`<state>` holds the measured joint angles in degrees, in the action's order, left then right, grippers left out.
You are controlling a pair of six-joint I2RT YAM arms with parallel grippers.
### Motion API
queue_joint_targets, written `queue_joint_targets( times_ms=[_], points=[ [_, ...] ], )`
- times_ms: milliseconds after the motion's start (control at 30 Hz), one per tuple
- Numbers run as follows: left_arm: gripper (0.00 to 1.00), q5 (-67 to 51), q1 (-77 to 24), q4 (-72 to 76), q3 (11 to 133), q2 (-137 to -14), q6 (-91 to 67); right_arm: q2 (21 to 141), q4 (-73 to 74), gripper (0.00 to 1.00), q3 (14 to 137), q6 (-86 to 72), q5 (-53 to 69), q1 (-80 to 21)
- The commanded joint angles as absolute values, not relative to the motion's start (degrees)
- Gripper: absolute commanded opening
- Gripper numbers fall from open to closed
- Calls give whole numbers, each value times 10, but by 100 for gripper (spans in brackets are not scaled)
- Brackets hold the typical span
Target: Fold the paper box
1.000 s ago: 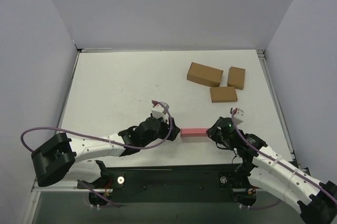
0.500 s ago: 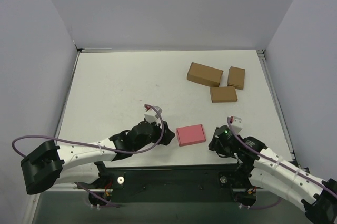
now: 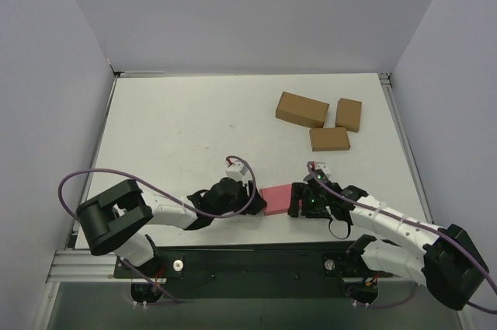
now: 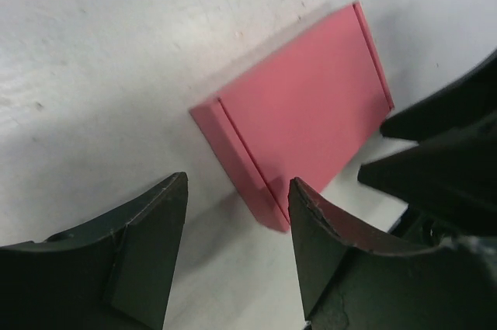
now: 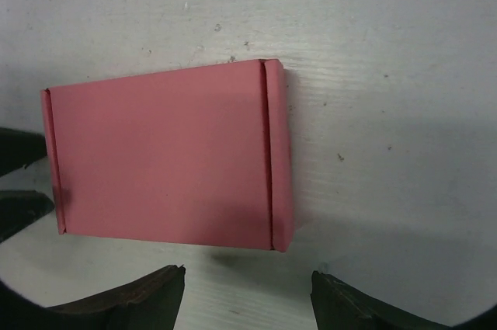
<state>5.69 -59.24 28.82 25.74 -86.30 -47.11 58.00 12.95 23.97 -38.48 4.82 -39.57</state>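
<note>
Between left hand [image 3: 254, 202] and right hand [image 3: 296, 201], both wide: one paper box [image 3: 276, 199]; beyond, three brown boxes [image 3: 301, 109] [image 3: 349, 114] [image 3: 329, 139].

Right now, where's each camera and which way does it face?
Top: above and behind, looking down at the table; left arm and right arm show, pink box between them.
Left wrist: low, facing the box; left pincer open in front.
Right wrist: looking down on the box; right pincer open at bottom edge.
Shared: both wrist views show the box and the other pincer's tips.
</note>
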Motion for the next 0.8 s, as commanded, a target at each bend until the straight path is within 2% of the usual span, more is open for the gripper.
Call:
queue_joint_targets(
  times_ms=[0, 200, 367, 567, 667, 767],
  points=[
    [63, 39, -545, 379, 279, -901, -483, 638, 77, 68, 260, -338, 45, -437],
    [66, 18, -470, 360, 280, -885, -440, 752, 42, 68, 315, -352, -59, -485],
    [72, 47, -404, 229, 292, -780, -375, 853, 20, 68, 390, -407, -117, -492],
    [73, 74, -309, 102, 297, -623, -317, 959, 16, 67, 502, -406, -122, -493],
    [74, 50, -267, 52, 312, -593, -295, 976, 24, 67, 528, -397, -122, -492],
    [74, 24, -230, 16, 323, -561, -281, 940, 11, 69, 524, -381, -119, -493]
  ],
)
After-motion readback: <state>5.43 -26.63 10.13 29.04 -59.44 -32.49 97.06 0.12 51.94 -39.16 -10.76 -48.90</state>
